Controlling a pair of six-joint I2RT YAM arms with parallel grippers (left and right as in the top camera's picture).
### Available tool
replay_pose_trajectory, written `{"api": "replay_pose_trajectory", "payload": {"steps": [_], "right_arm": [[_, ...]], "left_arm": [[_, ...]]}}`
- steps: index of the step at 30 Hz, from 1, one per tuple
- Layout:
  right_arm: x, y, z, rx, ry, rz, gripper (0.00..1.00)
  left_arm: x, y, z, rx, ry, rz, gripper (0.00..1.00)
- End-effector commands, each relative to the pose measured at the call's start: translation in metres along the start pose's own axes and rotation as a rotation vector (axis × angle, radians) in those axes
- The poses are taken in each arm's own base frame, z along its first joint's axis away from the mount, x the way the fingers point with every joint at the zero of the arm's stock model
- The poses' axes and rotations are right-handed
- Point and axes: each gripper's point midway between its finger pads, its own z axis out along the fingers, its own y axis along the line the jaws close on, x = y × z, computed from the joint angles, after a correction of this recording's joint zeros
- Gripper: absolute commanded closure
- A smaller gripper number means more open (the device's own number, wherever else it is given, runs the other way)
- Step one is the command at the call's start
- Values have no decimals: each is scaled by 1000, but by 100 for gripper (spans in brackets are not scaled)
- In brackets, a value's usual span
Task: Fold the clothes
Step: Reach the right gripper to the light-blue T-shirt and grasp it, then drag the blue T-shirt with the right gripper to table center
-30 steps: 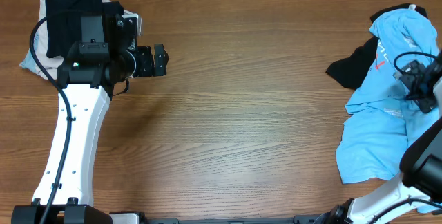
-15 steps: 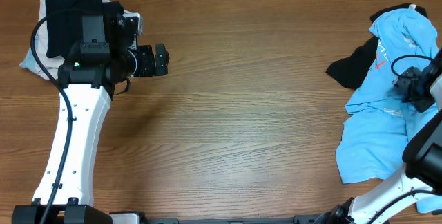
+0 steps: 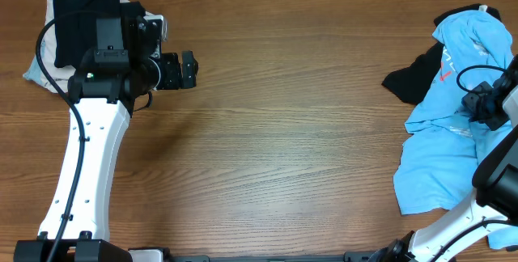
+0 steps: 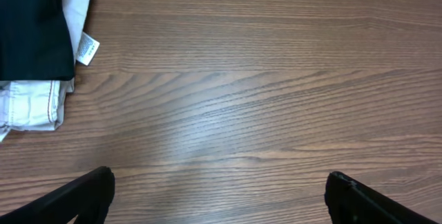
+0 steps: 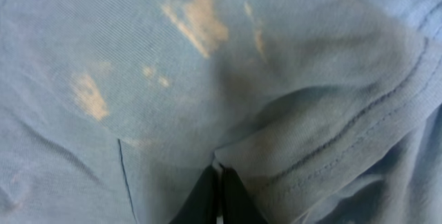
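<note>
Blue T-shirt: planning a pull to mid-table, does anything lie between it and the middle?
Only the black garment, touching the light blue T-shirt at its centre-side edge; the table beyond shows nothing else.

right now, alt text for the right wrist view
The right end effector, shut, pinches a fold of light blue T-shirt that fills the frame. Faded pale print patches show upper left; a stitched hem curves across the right.
</note>
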Motion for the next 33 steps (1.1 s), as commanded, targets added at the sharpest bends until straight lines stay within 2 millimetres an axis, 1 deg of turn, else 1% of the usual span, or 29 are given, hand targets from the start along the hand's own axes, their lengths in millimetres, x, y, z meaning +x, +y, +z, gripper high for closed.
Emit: {"api": "replay_pose_trajectory", "payload": {"steps": [1,2,4,7,8,9,12,14,16,18,20,21,23,24,25,26,27,28,30,31,33], "right_arm": [[-12,5,-18,-17,-41,7,96],[-15,6,-24,-21,-50,7,96],[-22,8,-43,-30,-71,7,96],[-32,19,-82,-97,-94,-2,96],[-32,27,-96,-142,-90,-5,96],[-30,44,-123,-241,-70,-17,96],[-14,84,-166,-425,-31,-115,96],[2,107,-187,-489,-14,-171,96],[24,135,-205,-535,-3,-263,96],[51,167,-221,-581,10,-352,96],[87,205,-237,-637,34,-465,96],[104,221,-242,-660,47,-505,96],[151,260,-258,-722,73,-620,96],[171,275,-266,-748,79,-662,96],[197,293,-277,-786,82,-713,96],[218,307,-286,-817,82,-753,96],[244,322,-296,-850,80,-796,96],[265,333,-305,-873,77,-828,96],[315,351,-325,-923,69,-904,93],[341,357,-334,-946,68,-944,92],[386,362,-347,-978,74,-1020,90]], "left_arm": [[-13,-1,-3,-11,-41,43,3],[-17,-1,-3,-11,-54,45,3],[-24,-1,-6,-11,-82,45,5],[-39,-3,-16,-10,-122,50,6],[-43,-3,-20,-11,-135,51,6],[-53,-3,-27,-16,-160,52,6],[-67,-1,-43,-22,-199,49,6],[-76,2,-53,-30,-222,45,7],[-83,6,-63,-41,-244,38,8],[-90,14,-71,-58,-266,25,9],[-96,27,-80,-82,-290,5,9],[-98,34,-83,-93,-299,-6,9],[-100,53,-91,-126,-314,-36,9],[-101,62,-93,-141,-319,-50,9],[-100,72,-97,-159,-324,-68,9],[-100,81,-99,-174,-327,-82,9],[-99,91,-103,-191,-331,-97,9],[-99,100,-106,-206,-335,-108,9],[-97,115,-112,-234,-341,-125,9],[-96,123,-115,-249,-343,-134,9],[-93,134,-119,-272,-342,-136,9]]}}
